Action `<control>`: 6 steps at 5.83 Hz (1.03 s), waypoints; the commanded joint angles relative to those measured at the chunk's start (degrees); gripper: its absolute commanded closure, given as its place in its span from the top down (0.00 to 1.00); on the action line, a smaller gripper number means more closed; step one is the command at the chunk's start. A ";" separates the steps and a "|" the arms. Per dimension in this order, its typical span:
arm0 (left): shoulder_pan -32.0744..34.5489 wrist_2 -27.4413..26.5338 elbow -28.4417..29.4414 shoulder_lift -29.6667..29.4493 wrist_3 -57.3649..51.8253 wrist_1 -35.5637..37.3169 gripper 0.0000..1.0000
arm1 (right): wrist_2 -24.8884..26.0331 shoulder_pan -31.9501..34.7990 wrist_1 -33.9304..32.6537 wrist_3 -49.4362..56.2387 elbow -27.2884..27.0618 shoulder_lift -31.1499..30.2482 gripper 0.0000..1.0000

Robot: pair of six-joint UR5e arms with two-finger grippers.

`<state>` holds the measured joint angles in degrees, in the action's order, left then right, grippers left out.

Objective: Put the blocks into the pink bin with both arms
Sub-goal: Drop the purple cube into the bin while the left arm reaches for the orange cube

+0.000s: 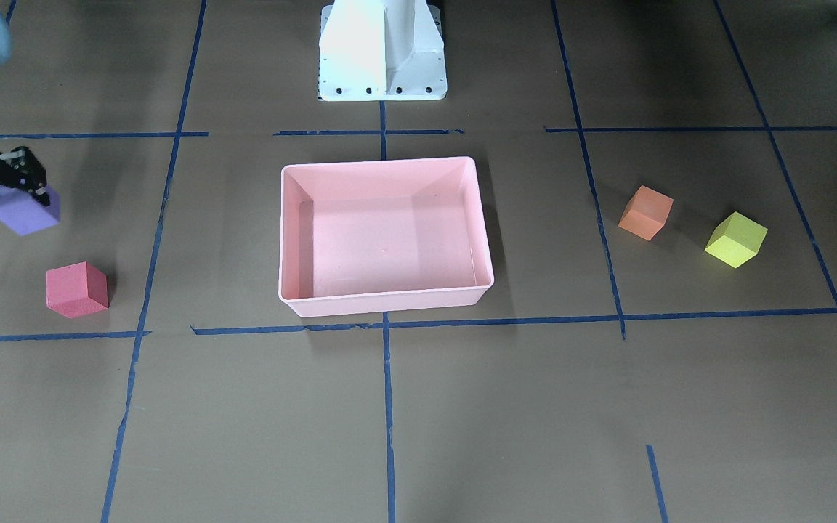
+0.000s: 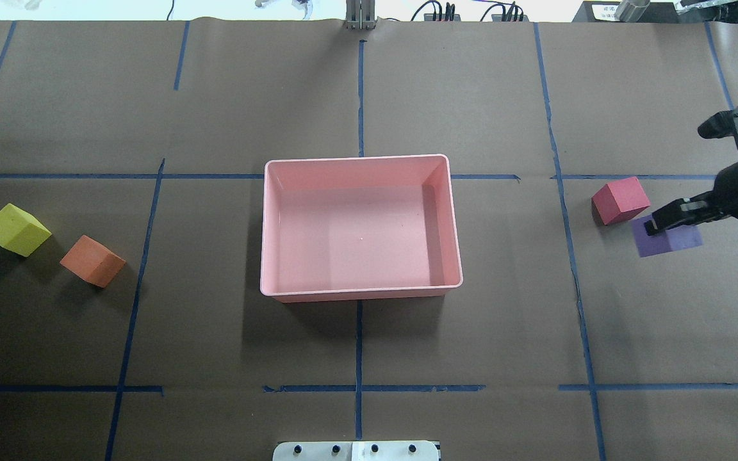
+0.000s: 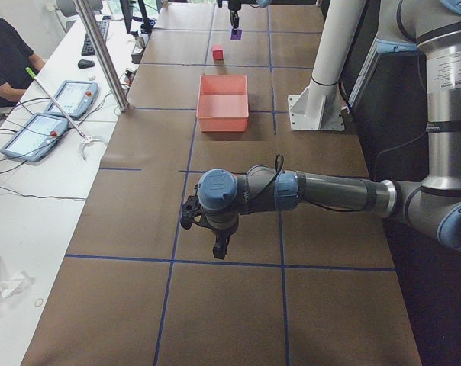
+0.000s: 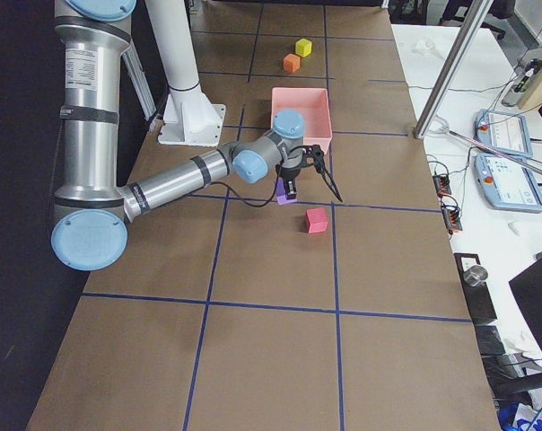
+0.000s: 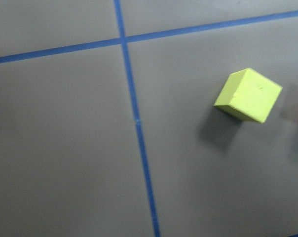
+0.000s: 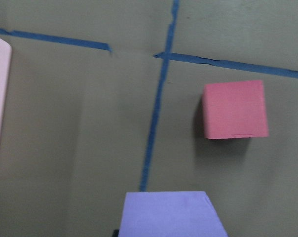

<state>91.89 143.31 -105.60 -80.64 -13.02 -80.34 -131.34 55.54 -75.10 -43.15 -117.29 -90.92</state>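
Observation:
The pink bin (image 2: pixel 361 294) stands empty at the table's middle. My right gripper (image 2: pixel 678 179) is closed on the purple block (image 2: pixel 673 240), holding it above the table. The purple block fills the bottom of the right wrist view (image 6: pixel 171 215). The red block (image 2: pixel 620 200) lies just beside it, farther from me. The orange block (image 2: pixel 92 260) and the yellow-green block (image 2: pixel 16 229) lie together at the table's left. My left gripper (image 3: pixel 215 242) shows only in the exterior left view, above the table, and I cannot tell its state.
The white pedestal base (image 1: pixel 382 51) stands behind the bin on my side. Blue tape lines (image 2: pixel 359 346) cross the brown table. Operator tablets (image 3: pixel 70 97) and cables lie on the side table beyond the far edge.

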 commanded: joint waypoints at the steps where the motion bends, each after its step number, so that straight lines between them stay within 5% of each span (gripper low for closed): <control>1: -7.20 2.15 0.56 -0.05 16.70 -12.22 1.00 | 4.28 -12.05 -0.22 -24.42 1.86 15.34 0.00; 3: -18.16 1.19 0.74 -3.10 27.84 -25.94 1.00 | 12.22 -19.13 -0.31 -35.47 10.45 28.28 0.00; 5: -25.58 -5.17 -0.13 -8.97 30.23 -27.06 1.00 | 20.23 -23.80 0.48 -37.71 20.22 35.61 0.03; 6: -29.10 -7.15 -0.14 -10.75 30.07 -27.15 1.00 | 20.33 -24.51 0.39 -37.63 22.00 36.42 0.68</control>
<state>66.19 138.77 -105.59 -89.22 16.84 -107.29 -111.82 31.93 -74.71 -80.51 -97.73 -56.03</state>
